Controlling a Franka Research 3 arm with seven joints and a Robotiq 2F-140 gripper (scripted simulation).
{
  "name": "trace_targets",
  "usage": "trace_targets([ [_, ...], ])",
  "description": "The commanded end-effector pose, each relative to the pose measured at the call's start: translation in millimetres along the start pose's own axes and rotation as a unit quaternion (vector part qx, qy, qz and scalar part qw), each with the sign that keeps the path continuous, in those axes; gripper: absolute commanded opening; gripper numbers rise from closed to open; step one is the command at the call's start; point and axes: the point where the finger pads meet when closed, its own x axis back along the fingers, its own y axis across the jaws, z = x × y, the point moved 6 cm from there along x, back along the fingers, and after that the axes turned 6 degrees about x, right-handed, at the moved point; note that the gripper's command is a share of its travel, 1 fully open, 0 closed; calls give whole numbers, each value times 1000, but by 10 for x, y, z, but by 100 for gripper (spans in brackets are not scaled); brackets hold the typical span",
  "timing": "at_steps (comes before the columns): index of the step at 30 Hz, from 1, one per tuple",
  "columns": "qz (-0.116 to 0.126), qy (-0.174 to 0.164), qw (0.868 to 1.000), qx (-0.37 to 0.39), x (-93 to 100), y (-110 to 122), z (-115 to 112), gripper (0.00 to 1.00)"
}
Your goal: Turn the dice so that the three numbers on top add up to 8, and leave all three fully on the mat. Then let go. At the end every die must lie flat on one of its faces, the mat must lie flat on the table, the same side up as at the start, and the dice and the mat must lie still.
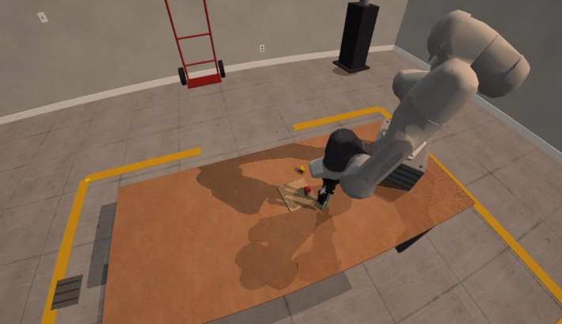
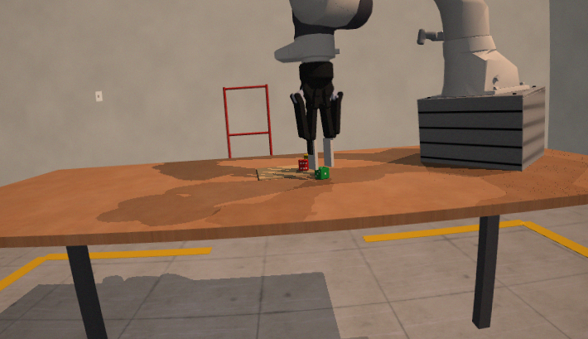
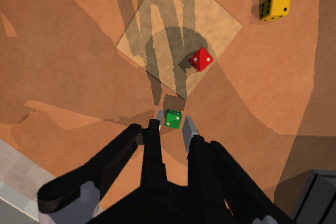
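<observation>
My end effector (image 3: pixel 174 131) stands narrowed around the green die (image 3: pixel 172 119) just off the mat's (image 3: pixel 209 22) corner on the tabletop (image 2: pixel 130 196), gripping nothing, and closing off-centre could squirt the die farther away or tip it onto an edge.

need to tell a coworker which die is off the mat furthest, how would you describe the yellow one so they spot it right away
Start at the long orange-brown table and find the small tan mat near the arm's grey base. The red die sits on the mat and the green die lies just off its corner, by the gripper. The yellow die lies alone on bare table beyond the mat, the only yellow one.
</observation>
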Motion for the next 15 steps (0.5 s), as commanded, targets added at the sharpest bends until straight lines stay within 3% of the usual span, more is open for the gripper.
trace_targets([
  [1,1,1,1000,6,-61,3,6,25],
  [15,1,1,1000,6,-218,3,6,25],
])
